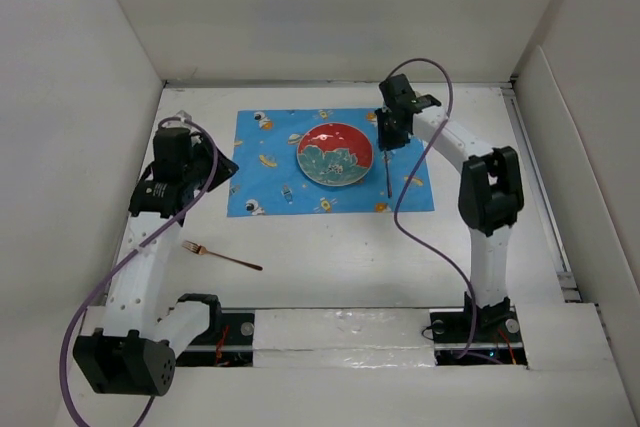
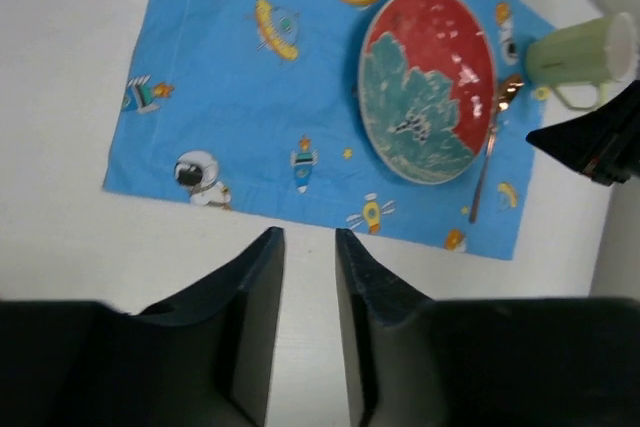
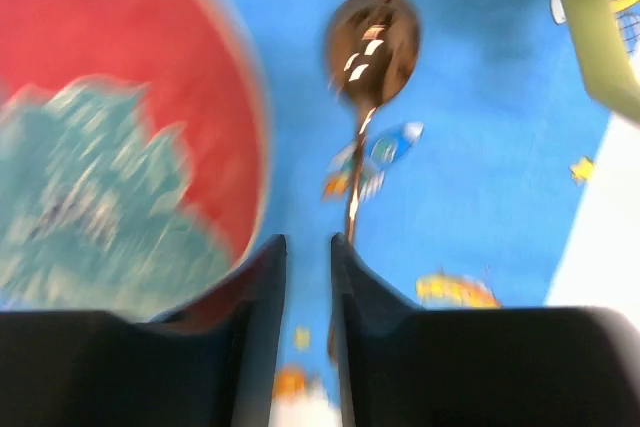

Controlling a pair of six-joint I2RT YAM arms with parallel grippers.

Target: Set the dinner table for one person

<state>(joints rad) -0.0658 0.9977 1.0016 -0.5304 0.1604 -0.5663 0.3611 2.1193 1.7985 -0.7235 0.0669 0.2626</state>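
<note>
The white dinner table (image 1: pixel 340 257) holds a blue space-print mat (image 1: pixel 275 162). On the mat sits a red and teal plate (image 1: pixel 335 154), with a copper spoon (image 1: pixel 387 177) lying just right of it. A copper fork (image 1: pixel 222 256) lies on the bare table near the left arm. My right gripper (image 1: pixel 389 137) hovers over the spoon's bowl end; its jaws stand slightly apart and hold nothing, and the spoon (image 3: pixel 368 57) lies on the mat beyond them. My left gripper (image 1: pixel 220 165) is open and empty at the mat's left edge.
A pale green mug (image 2: pixel 580 52) stands at the mat's far right corner, close to the right gripper and hidden under the arm in the top view. It also shows in the right wrist view (image 3: pixel 600 37). White wall panels (image 1: pixel 80 67) edge the table.
</note>
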